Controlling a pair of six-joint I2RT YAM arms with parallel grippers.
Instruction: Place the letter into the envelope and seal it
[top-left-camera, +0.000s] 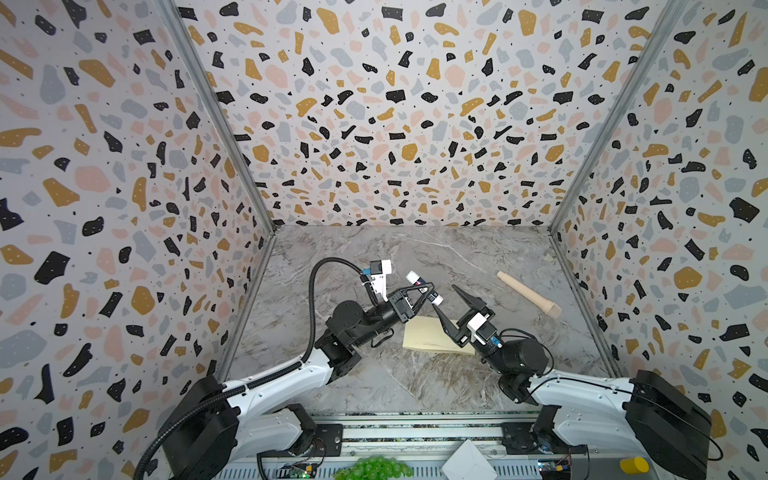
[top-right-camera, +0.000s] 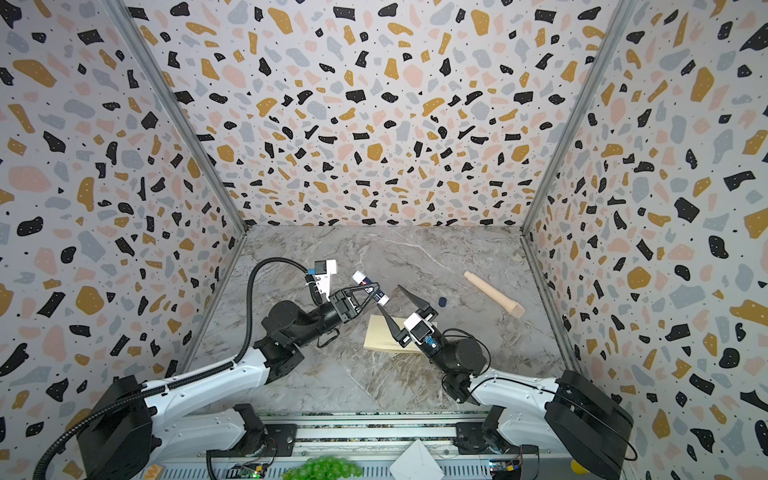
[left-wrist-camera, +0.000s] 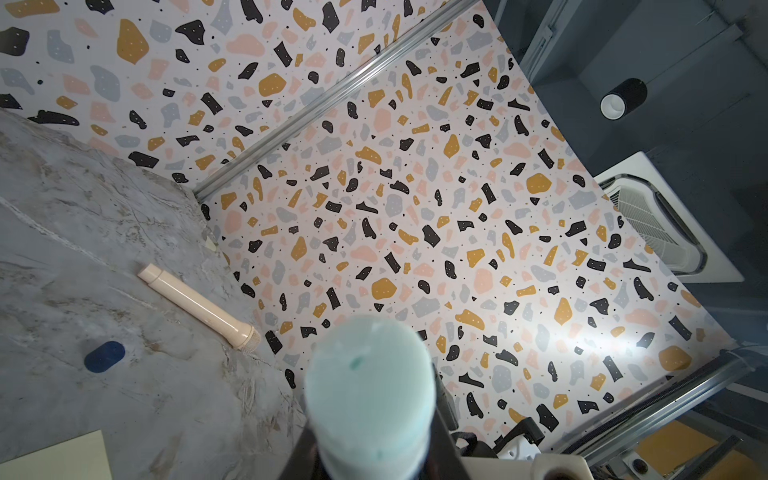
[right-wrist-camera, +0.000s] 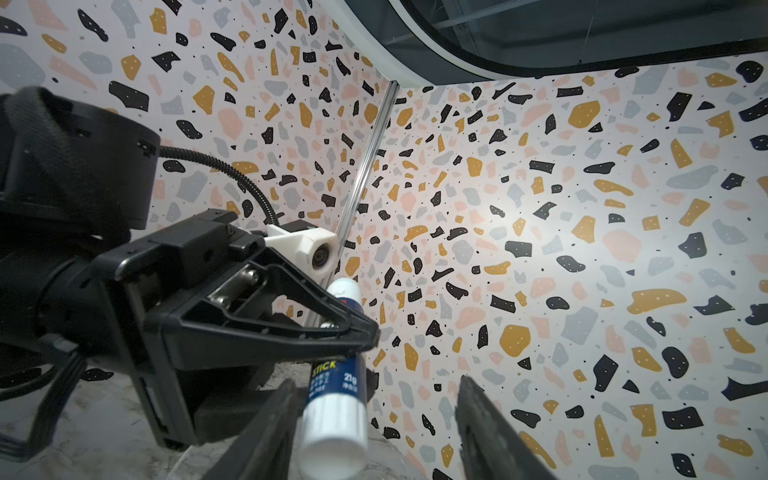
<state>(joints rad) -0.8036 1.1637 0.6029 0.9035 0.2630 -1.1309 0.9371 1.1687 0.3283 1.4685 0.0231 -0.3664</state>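
Glue stick held up over the envelope
The left gripper (top-left-camera: 430, 286) is clamped on a white-and-blue cylindrical glue stick (top-left-camera: 414, 278) above the grey marble table (top-left-camera: 374, 257). The right gripper (top-left-camera: 444, 296) stands open, the stick's white end between its jaws. The pale cream-yellow paper envelope (top-left-camera: 424, 337) lies flat on the table beneath both.

Both top views are bright and even; only soft shadows lie under the arms (top-left-camera: 291, 374) on the marble table (top-left-camera: 374, 382). The terrazzo walls (top-left-camera: 395, 124) bend toward the edges. In both wrist views pale glare sits on the wall, and the glue stick (left-wrist-camera: 370, 399) near the left lens is blurred.
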